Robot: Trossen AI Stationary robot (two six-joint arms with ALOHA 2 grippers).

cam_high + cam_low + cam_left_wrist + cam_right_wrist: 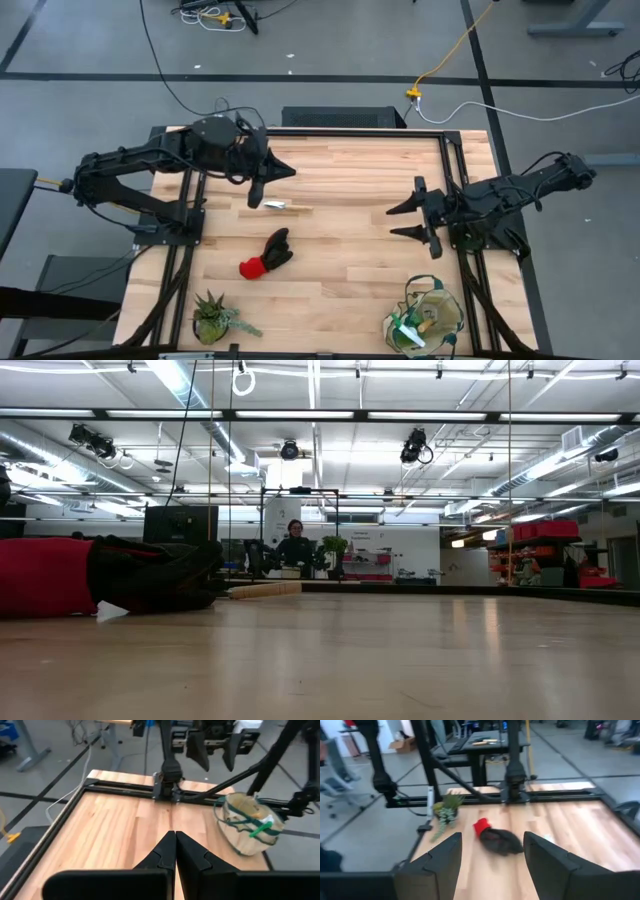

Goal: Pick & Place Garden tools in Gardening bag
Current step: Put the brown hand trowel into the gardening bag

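Two tools lie loose on the surface (pixel 340 190): a trowel (pixel 283 206) toward the far side and a red-and-black glove pair (pixel 266 256) nearer the middle. The bag (pixel 426 315) stands at the near right corner, with a green-and-white piece and what look like wooden handles showing in its mouth, so the task appears partly done.

Left pincer (pixel 258 197) hangs over the far left part of the surface, just beside the trowel, its fingers pressed together and holding nothing. Right pincer (pixel 421 221) hovers at the right side, fingers spread and empty, pointed toward the gloves as its wrist view shows (pixel 492 855).

The step in hand is judged to be the approach to a remaining tool. The next move calls for a pincer to descend on the gloves or the trowel, close, lift, and carry to the bag.

Room is ample: the middle is bare wood, the tools lie well apart, and the plant (pixel 213 317) sits at the near left corner, away from any path to the bag. Black frame rails border the surface.
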